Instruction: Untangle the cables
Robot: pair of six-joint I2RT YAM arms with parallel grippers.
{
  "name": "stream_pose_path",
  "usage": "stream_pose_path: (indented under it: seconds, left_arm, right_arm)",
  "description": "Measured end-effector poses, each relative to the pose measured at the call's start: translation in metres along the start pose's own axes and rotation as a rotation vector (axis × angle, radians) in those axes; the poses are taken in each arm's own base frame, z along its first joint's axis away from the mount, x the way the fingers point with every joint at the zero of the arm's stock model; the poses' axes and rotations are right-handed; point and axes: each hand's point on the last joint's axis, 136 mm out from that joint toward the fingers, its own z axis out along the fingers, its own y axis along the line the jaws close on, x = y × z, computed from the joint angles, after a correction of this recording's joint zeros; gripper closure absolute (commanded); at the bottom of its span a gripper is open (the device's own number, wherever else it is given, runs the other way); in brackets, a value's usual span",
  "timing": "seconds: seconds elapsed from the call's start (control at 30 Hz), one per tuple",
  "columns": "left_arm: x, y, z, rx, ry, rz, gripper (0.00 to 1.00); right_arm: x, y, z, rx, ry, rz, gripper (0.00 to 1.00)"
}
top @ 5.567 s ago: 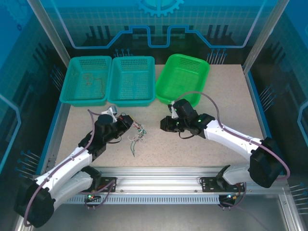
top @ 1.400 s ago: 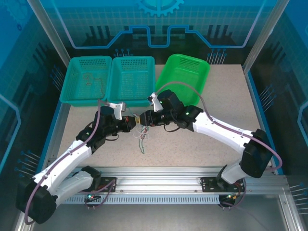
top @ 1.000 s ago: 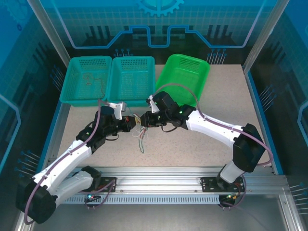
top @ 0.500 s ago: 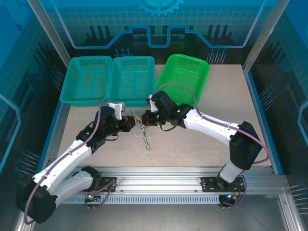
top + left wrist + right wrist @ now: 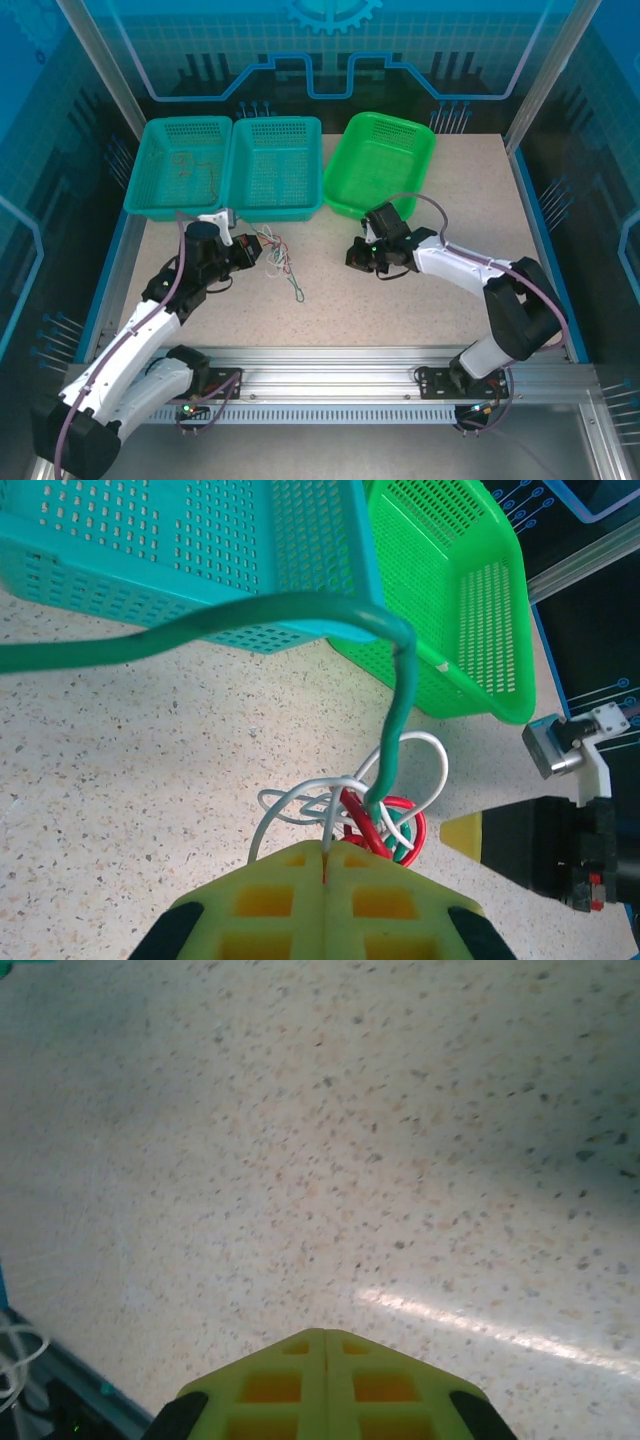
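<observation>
The left pincer (image 5: 327, 846) is seen from its own wrist with its yellow fingers pressed together; a red and a white strand of the cables (image 5: 372, 815) are pinched in the seam between them; how far the strands run in between the pads is hidden. Just ahead of the tips the cables are gathered into a knot of white loops, red loops and one dark green strand; the green strand rises from the knot, bends over and is cut off at the left edge of the picture. Beyond the knot a teal basket (image 5: 200, 540) and, to its right, a green basket (image 5: 470, 590) are seen, both cropped by the frame. Off to the right of the tips, well apart from the knot, the right pincer (image 5: 462, 836) is caught as a yellow tip on a black body.

From above, the left pincer (image 5: 244, 250) is too small for its fingers to be judged; the cables (image 5: 272, 252) are shown as a thin tangle at its tips, with a tail trailing away across the table (image 5: 420, 310); the colours are hard to separate there. The right pincer (image 5: 352, 258) is pointed toward the tangle but kept well apart from it.

From its own wrist the right pincer (image 5: 325, 1336) is seen closed pad against pad over the speckled table (image 5: 350, 1160); a pale wiry shape at the lower left corner is too blurred to be named.
</observation>
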Motion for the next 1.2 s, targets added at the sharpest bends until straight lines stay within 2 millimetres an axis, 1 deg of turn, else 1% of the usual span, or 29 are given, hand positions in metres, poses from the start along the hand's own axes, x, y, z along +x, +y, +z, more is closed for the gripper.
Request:
stream_pose_path:
  seconds: [0.03, 0.1, 0.13, 0.2, 0.3, 0.37, 0.4, 0.47, 0.53, 0.67, 0.73, 0.77, 0.87, 0.9, 0.97, 1.03, 1.13, 1.2]
  left_arm:
    - [0.001, 0.000, 0.000, 0.005, 0.003, -0.001, 1.00]
    - [0.004, -0.001, 0.002, 0.015, 0.018, -0.003, 1.00]
    - [0.006, -0.002, 0.004, 0.022, 0.027, -0.004, 1.00]
    - [0.010, -0.003, 0.008, 0.036, 0.048, -0.006, 1.00]
    - [0.013, -0.006, 0.013, 0.060, 0.072, -0.015, 1.00]
    - [0.013, -0.011, 0.013, 0.082, 0.076, -0.024, 1.00]
    - [0.013, -0.013, 0.013, 0.091, 0.078, -0.027, 1.00]
    - [0.014, -0.015, 0.013, 0.104, 0.083, -0.028, 1.00]
    - [0.014, -0.016, 0.013, 0.110, 0.088, -0.032, 1.00]
    - [0.016, -0.018, 0.013, 0.121, 0.098, -0.050, 1.00]
    - [0.016, -0.019, 0.013, 0.126, 0.101, -0.054, 1.00]
    - [0.016, -0.020, 0.013, 0.128, 0.102, -0.054, 1.00]
    - [0.016, -0.019, 0.013, 0.129, 0.103, -0.055, 1.00]
    - [0.016, -0.020, 0.013, 0.131, 0.104, -0.057, 1.00]
    - [0.016, -0.020, 0.013, 0.132, 0.106, -0.060, 1.00]
    - [0.016, -0.019, 0.014, 0.129, 0.106, -0.062, 1.00]
    - [0.015, -0.015, 0.012, 0.112, 0.099, -0.065, 1.00]
    - [0.010, -0.008, 0.007, 0.090, 0.077, -0.088, 1.00]
  right_arm:
    - [0.001, 0.008, -0.003, -0.021, -0.003, -0.029, 0.83]
    - [0.005, 0.032, -0.012, -0.073, -0.010, -0.107, 0.73]
    - [0.008, 0.053, -0.018, -0.112, -0.015, -0.174, 0.68]
    - [0.012, 0.096, -0.029, -0.191, -0.031, -0.288, 0.64]
    - [0.014, 0.150, -0.047, -0.307, -0.060, -0.412, 0.51]
    - [0.009, 0.175, -0.053, -0.355, -0.085, -0.472, 0.46]
    - [0.006, 0.182, -0.052, -0.367, -0.094, -0.495, 0.44]
    - [0.000, 0.190, -0.046, -0.369, -0.104, -0.531, 0.42]
    - [-0.001, 0.188, -0.035, -0.347, -0.101, -0.573, 0.40]
    - [0.006, 0.180, -0.012, -0.294, -0.067, -0.672, 0.48]
    - [0.010, 0.179, -0.004, -0.285, -0.050, -0.709, 0.54]
    - [0.010, 0.179, -0.001, -0.280, -0.045, -0.722, 0.59]
    - [0.006, 0.178, 0.006, -0.260, -0.045, -0.742, 0.71]
    - [0.005, 0.178, 0.008, -0.252, -0.048, -0.746, 0.79]
    - [0.001, 0.178, 0.012, -0.240, -0.051, -0.747, 0.92]
    - [0.001, 0.177, 0.016, -0.234, -0.047, -0.749, 1.00]
    - [-0.001, 0.177, 0.016, -0.238, -0.046, -0.725, 1.00]
    - [-0.003, 0.178, 0.015, -0.289, -0.047, -0.671, 1.00]
